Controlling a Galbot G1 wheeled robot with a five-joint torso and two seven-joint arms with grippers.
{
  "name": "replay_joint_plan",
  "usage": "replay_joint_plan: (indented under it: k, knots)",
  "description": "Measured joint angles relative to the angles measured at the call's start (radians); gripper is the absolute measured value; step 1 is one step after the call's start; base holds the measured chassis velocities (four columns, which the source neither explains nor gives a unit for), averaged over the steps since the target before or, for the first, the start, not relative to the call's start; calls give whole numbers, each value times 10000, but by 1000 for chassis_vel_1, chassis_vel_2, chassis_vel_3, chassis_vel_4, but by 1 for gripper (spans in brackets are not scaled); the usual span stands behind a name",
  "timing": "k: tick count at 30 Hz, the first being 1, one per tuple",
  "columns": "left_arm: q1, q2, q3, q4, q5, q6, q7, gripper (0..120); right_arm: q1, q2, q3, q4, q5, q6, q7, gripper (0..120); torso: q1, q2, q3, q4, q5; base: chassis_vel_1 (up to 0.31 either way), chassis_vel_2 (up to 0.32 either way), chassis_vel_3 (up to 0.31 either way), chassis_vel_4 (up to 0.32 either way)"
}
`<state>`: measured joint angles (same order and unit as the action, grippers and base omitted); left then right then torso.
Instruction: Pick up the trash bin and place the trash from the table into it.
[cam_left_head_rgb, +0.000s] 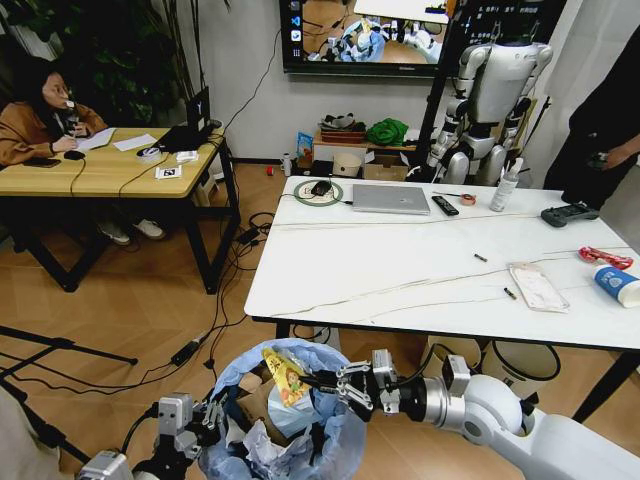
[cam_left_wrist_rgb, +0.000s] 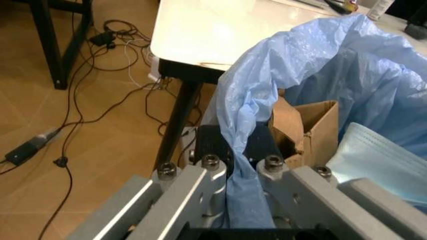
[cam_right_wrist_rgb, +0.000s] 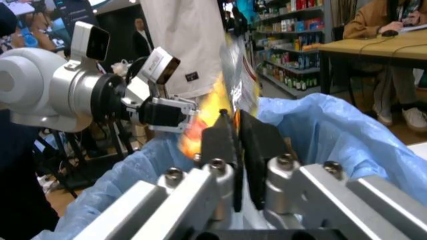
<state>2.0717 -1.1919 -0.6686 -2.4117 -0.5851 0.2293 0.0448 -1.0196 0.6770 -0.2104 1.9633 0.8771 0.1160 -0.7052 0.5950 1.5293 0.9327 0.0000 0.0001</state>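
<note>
The trash bin, lined with a crinkled light-blue bag, stands just off the near edge of the marble table. My left gripper is shut on the bag's rim. Inside the bin lie a brown cardboard box, a face mask and white tissues. My right gripper hovers over the bin mouth, shut on a yellow snack wrapper that sticks up from its fingers. On the table's right end lie a red wrapper, a blue-white cup and a clear plastic bag.
A laptop, remote, bottle and game controller sit at the table's far side. White bins stand under the table. Cables trail across the floor to the left, near a wooden desk.
</note>
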Motion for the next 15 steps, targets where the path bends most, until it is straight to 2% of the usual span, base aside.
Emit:
replay_joint_plan:
  k: [15]
  knots:
    - [-29, 1, -4, 9, -14, 6, 0, 0, -62, -51, -8, 31, -104, -18, 88, 59, 0, 0, 0, 0, 0, 0, 0, 0, 0]
